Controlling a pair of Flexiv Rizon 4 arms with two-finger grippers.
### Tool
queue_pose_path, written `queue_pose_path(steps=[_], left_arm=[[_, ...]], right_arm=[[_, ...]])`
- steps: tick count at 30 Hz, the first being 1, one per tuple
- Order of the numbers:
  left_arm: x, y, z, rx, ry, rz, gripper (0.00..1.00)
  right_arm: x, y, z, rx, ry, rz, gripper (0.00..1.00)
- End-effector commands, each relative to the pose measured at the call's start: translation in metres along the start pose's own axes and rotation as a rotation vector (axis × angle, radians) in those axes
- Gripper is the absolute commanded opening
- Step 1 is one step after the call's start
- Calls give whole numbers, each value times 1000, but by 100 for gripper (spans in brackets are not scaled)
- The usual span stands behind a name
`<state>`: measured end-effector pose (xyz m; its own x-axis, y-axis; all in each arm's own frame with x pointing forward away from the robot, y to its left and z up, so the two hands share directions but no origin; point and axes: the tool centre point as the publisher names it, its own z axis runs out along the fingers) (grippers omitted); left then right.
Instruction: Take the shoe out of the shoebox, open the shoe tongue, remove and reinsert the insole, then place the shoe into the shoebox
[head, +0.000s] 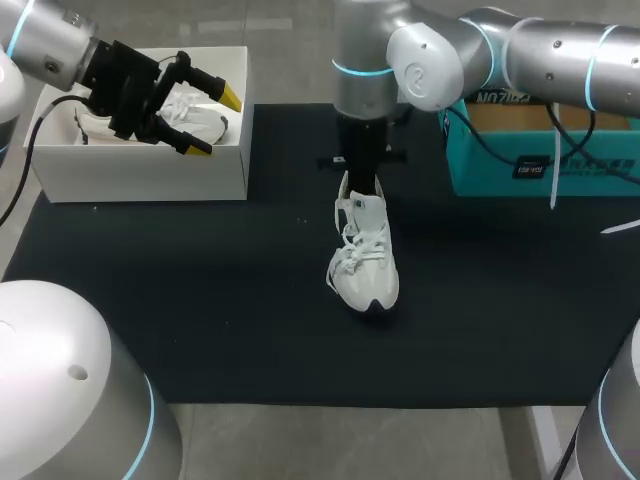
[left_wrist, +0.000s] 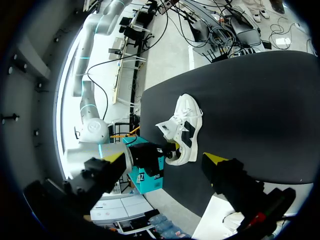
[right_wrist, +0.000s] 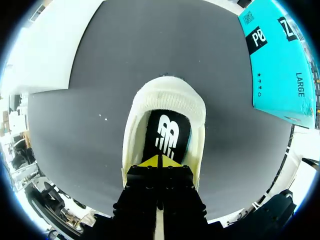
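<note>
White sneaker (head: 363, 265) sits on the table (head: 200, 330) near the shoebox (head: 140, 172), right end effector (right_wrist: 160, 161) pressed together over its insole (right_wrist: 167, 132), left end effector (head: 217, 123) spread above the shoebox, so with nothing pinning the shoe, tugging that insole could drag it along.

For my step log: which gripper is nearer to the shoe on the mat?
Right. The right gripper is in the heel opening of the shoe; the left gripper hangs above the white shoebox, apart.

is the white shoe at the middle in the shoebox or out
Out: the shoe sits on the black mat, clear of the white shoebox.
</note>
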<state>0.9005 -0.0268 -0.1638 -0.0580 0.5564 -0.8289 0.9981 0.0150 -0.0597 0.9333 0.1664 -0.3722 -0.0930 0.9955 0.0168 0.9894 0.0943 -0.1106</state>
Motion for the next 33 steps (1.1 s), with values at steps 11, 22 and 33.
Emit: queue_pose_path(steps=[11, 22, 33], left_arm=[[0, 0, 0, 1, 2, 0, 100], [0, 0, 0, 1, 2, 0, 100], [0, 0, 0, 1, 2, 0, 100]], right_arm=[[1, -7, 43, 48, 67, 20, 0], [3, -18, 14, 23, 47, 37, 0], [1, -9, -20, 15, 64, 45, 0]])
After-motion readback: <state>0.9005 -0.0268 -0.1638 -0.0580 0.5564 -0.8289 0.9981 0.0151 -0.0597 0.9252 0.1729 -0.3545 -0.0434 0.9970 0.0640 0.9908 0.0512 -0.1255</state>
